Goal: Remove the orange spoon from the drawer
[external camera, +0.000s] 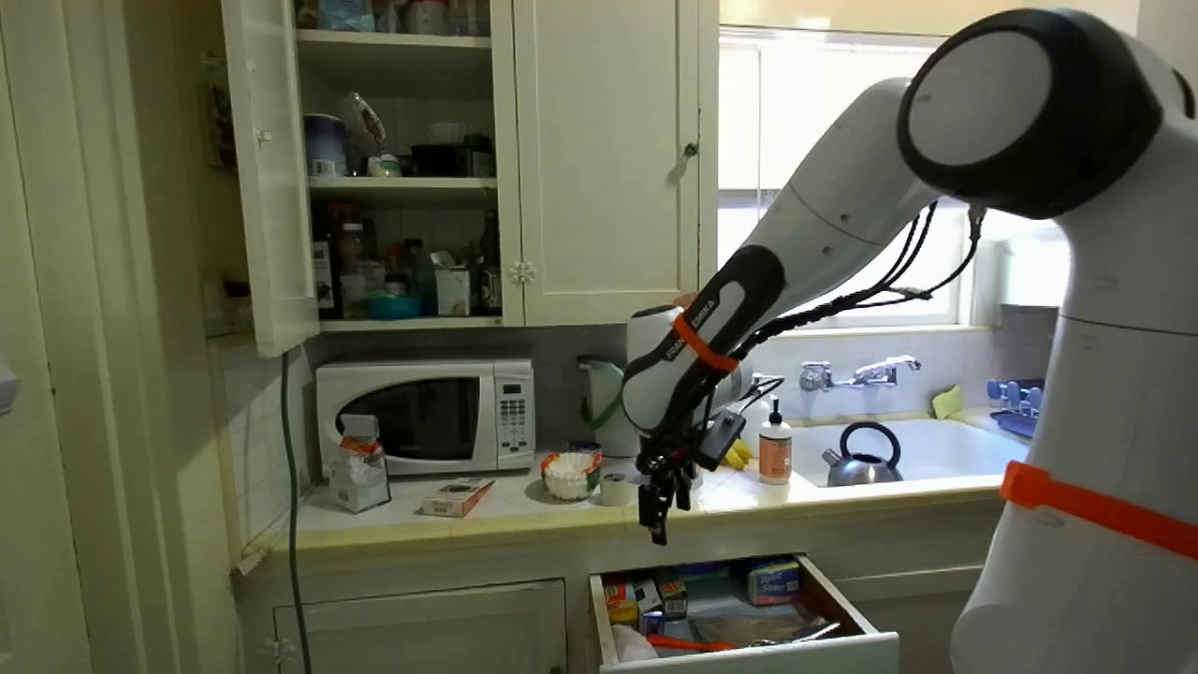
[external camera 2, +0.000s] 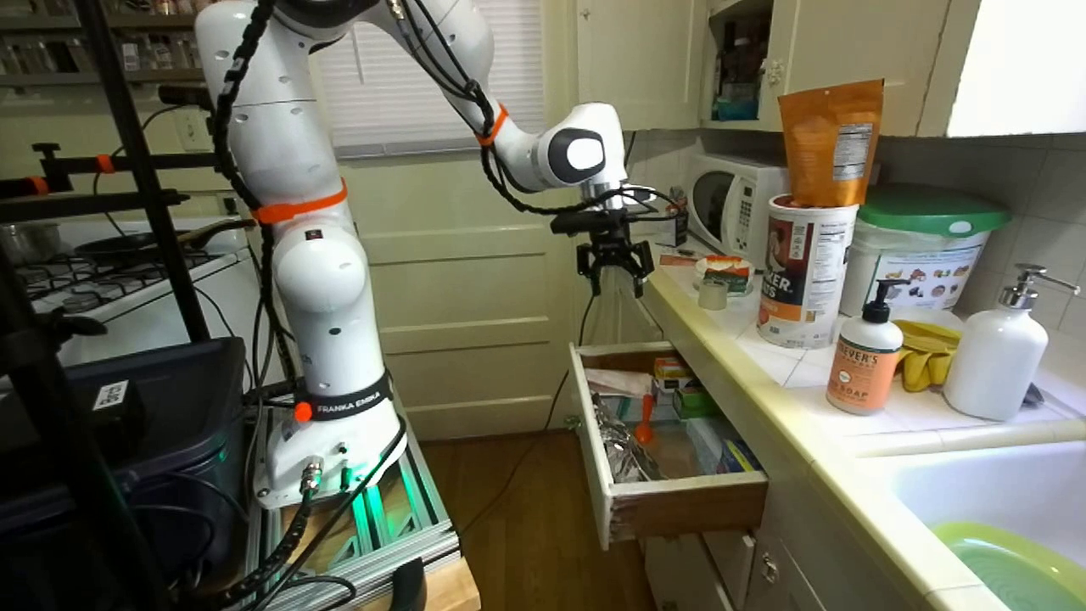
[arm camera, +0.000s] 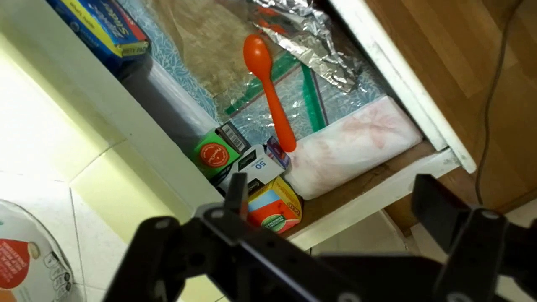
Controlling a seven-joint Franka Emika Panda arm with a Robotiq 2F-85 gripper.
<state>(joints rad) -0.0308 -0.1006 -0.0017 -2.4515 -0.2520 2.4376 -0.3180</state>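
Note:
The white drawer (external camera: 749,661) is pulled open below the counter; it also shows in an exterior view (external camera 2: 687,507) and the wrist view (arm camera: 369,203). The orange spoon (arm camera: 273,100) lies inside on plastic bags, its bowl away from my gripper and its handle end touching a white wrapped bundle. It shows in both exterior views too (external camera: 691,644) (external camera 2: 646,420). My gripper (arm camera: 331,182) is open and empty, pointing down. It hangs above the drawer, near counter-edge height, apart from the spoon, as both exterior views show (external camera: 666,524) (external camera 2: 617,291).
Inside the drawer are crumpled foil (arm camera: 323,50), the white bundle (arm camera: 352,144), a yellow-red box (arm camera: 275,207) and a blue box (arm camera: 107,31). The counter edge (external camera 2: 747,373) overhangs the drawer's back. A roll of tape (external camera: 615,489) and soap bottle (external camera: 775,449) stand on the counter.

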